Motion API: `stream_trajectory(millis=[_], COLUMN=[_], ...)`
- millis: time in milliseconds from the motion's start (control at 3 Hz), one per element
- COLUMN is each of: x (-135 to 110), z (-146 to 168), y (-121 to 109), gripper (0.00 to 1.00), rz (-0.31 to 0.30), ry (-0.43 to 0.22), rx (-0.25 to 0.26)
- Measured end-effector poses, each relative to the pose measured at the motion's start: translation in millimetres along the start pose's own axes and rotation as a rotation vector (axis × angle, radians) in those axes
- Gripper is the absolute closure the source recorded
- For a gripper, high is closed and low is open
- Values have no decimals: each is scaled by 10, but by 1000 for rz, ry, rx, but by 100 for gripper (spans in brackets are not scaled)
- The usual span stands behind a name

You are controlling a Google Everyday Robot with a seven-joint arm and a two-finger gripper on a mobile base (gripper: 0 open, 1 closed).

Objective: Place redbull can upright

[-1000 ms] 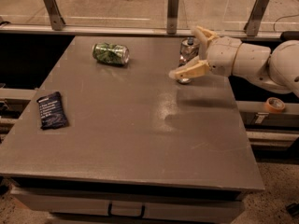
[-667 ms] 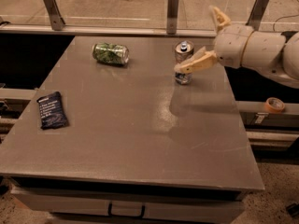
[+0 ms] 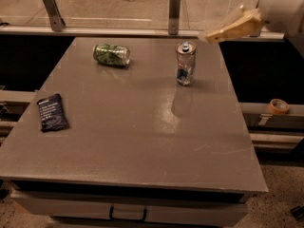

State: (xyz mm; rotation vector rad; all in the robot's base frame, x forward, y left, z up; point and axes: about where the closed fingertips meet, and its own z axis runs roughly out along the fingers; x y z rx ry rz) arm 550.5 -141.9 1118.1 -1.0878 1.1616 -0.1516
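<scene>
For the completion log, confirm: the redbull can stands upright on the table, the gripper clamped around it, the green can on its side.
One error: the gripper is not around the redbull can; the camera view shows it in the air, up and right of it. The can does stand upright on the table, the green can on its side.

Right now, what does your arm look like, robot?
My arm is a fat, smooth, rounded white shell at the picture's top right. My end effector sticks out from it above the flat grey table, at its far right corner. It has flat, tapering fingers, tan like pale wood. No cables or markings show.
</scene>
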Motion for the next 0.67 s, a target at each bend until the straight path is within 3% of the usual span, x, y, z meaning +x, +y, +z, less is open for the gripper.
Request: stream_trajectory(millis=[333, 667], x=[49, 50], z=[-243, -238], y=[-111, -108], gripper=[0, 0], rz=[-15, -14], ry=[43, 42], rx=[33, 32])
